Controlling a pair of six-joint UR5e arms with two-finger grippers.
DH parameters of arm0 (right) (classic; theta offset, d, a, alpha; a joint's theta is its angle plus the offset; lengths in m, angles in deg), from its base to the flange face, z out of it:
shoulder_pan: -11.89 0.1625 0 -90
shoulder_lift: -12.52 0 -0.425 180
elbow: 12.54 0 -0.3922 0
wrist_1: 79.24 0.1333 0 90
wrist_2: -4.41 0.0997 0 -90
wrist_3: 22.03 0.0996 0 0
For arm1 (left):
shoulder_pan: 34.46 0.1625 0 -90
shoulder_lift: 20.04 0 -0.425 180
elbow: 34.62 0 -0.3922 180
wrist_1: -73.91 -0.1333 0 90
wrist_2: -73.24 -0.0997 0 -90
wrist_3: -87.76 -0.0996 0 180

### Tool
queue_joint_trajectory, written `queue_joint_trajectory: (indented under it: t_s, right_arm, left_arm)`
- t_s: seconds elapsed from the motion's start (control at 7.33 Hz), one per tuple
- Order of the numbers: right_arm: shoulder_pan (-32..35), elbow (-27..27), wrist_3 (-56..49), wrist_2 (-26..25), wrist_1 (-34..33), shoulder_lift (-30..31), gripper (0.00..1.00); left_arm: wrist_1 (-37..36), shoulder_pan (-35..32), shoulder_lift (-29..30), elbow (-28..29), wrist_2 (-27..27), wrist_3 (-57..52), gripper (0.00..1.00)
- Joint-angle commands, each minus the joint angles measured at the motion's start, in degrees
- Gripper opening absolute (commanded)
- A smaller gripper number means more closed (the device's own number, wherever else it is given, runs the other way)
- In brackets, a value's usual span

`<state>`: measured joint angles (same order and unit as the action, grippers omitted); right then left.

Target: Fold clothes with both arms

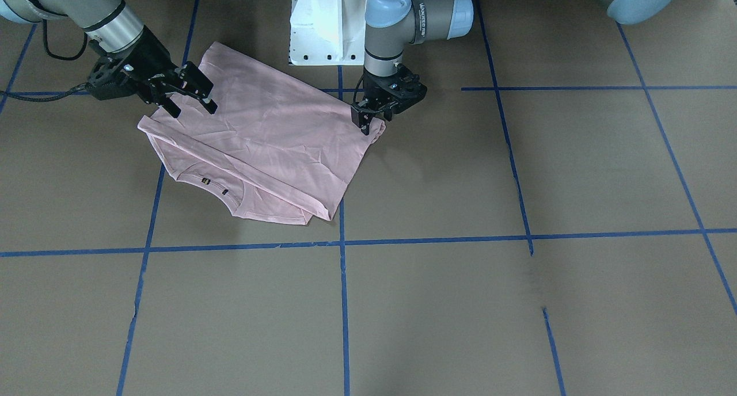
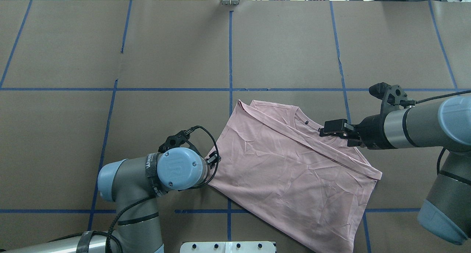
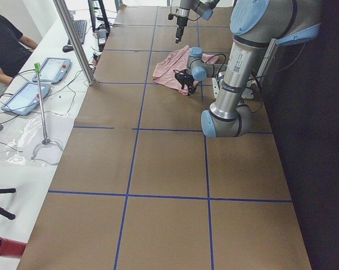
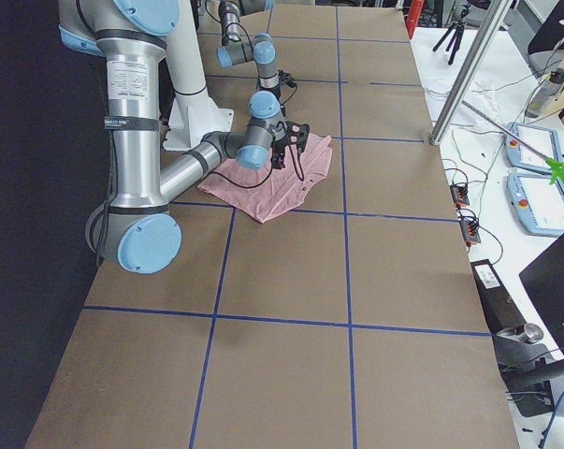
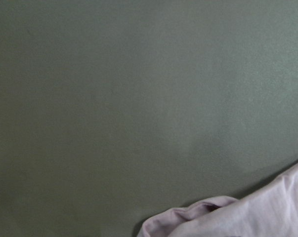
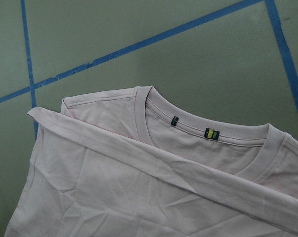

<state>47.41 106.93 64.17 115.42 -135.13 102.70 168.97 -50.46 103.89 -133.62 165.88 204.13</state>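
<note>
- Left tool (image 1: 371,120) sits at the shirt (image 2: 294,164) corner; we cannot tell whether it grips.
- Shirt lies on the table (image 2: 110,43), folded once, hem near the collar; we judge more folds are left.
- Right tool (image 1: 194,110) has its fingers apart, empty, over the collar side.

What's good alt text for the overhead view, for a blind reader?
A pale pink T-shirt, folded over on itself, lies askew on a brown paper-covered table gridded with blue tape. The left arm's black two-finger gripper sits at the shirt's left corner; the right arm's black gripper reaches over its collar.
</note>
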Motion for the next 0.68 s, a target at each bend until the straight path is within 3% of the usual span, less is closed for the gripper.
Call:
queue_joint_trajectory:
  t_s: [0.0, 0.55]
  right_arm:
    - [0.07, -0.12, 0.10, -0.09, 0.00, 0.07, 1.00]
    - [0.07, -1.17, 0.10, -0.18, 0.09, 0.07, 1.00]
  left_arm:
    - [0.04, 0.00, 0.09, -0.05, -0.09, 0.00, 0.01]
    - [-0.22, -0.35, 0.27, -1.01, 0.08, -0.27, 0.00]
